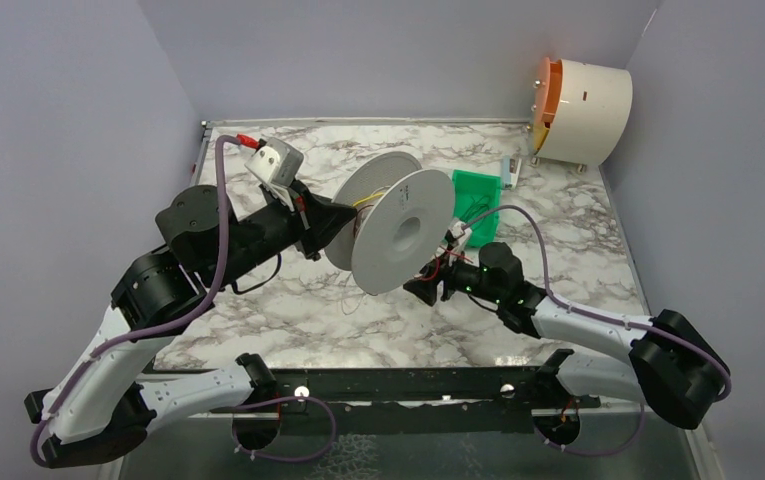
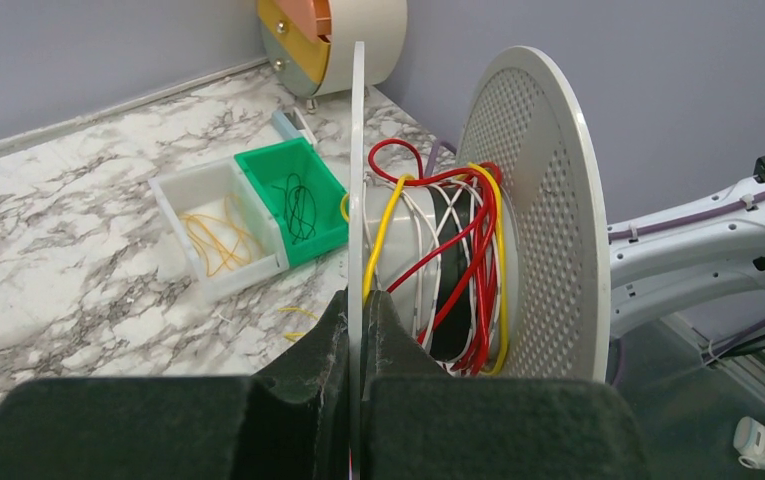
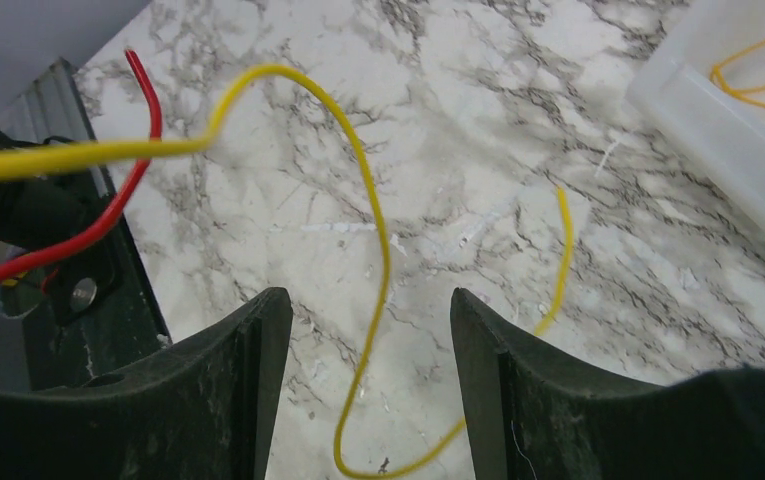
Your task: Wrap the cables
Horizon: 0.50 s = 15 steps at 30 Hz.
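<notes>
**Spool held up by left hand, right hand open over loose wire**

The left hand (image 2: 356,330) is closed on the thin rim of one flange of the white plastic spool (image 1: 398,225) and holds it above the middle of the white-grey marble table (image 1: 258,330). Around the spool core are wound thin red, yellow and white cables (image 2: 458,270); a red loop sticks up above the core.

The right hand (image 3: 370,340) is wide open w/ nothing between its black fingers (image 3: 243,370). It hangs low over the table, just right of the spool. A loose yellow wire (image 3: 373,260) curves on the marble under the gap betw. the fingers, and a red wire (image 3: 123,215) passes at the left of the wrist view.

Toward the far right corner stands a green plastic bin (image 2: 293,195) w/ thin dark wires, touching a white plastic bin (image 2: 208,235) w/ yellow wires. At the far right corner itself stands a white and orange drum (image 1: 583,110).
</notes>
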Motion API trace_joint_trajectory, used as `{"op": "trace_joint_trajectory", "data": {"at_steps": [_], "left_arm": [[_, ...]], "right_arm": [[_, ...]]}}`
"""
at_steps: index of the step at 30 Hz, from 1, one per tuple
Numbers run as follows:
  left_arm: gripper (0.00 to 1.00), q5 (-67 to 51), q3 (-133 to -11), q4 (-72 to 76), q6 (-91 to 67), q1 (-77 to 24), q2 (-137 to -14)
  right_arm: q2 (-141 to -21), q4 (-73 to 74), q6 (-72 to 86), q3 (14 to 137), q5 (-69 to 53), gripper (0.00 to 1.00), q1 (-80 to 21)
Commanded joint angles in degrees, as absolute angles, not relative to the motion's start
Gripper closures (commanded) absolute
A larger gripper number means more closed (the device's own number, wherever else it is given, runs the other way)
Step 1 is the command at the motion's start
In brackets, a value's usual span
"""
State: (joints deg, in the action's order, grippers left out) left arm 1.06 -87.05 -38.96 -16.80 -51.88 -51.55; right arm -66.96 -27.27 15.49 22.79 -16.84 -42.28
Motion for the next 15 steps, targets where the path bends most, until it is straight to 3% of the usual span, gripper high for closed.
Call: {"op": "trace_joint_trajectory", "data": {"at_steps": [1,7,10,12,15], "left_arm": [[1.0,-0.6,-90.3,-33.1,-18.2,-52.0,-50.9],[1.0,-1.8,-90.8,-32.7,-18.9,-52.1,-51.5],[1.0,-2.6,-91.6,-32.5,-19.3,-52.0,-51.6],[1.0,-2.6,-91.9,-32.5,-19.6,-52.1,-51.4],[1.0,-2.2,-92.0,-32.2,-20.0,-52.1,-51.2]], "right_arm": [[-67.4,-35.6,13.8,22.6,-23.1,0.36,-42.1],[-72.2,-38.1,12.8,23.6,-23.8,0.39,-42.1],[-73.9,-40.8,12.9,23.1,-24.0,0.45,-42.1],[-75.2,-42.1,13.1,22.9,-24.5,0.57,-42.1],[-77.0,-43.5,14.3,22.8,-24.8,0.87,-42.1]]}}
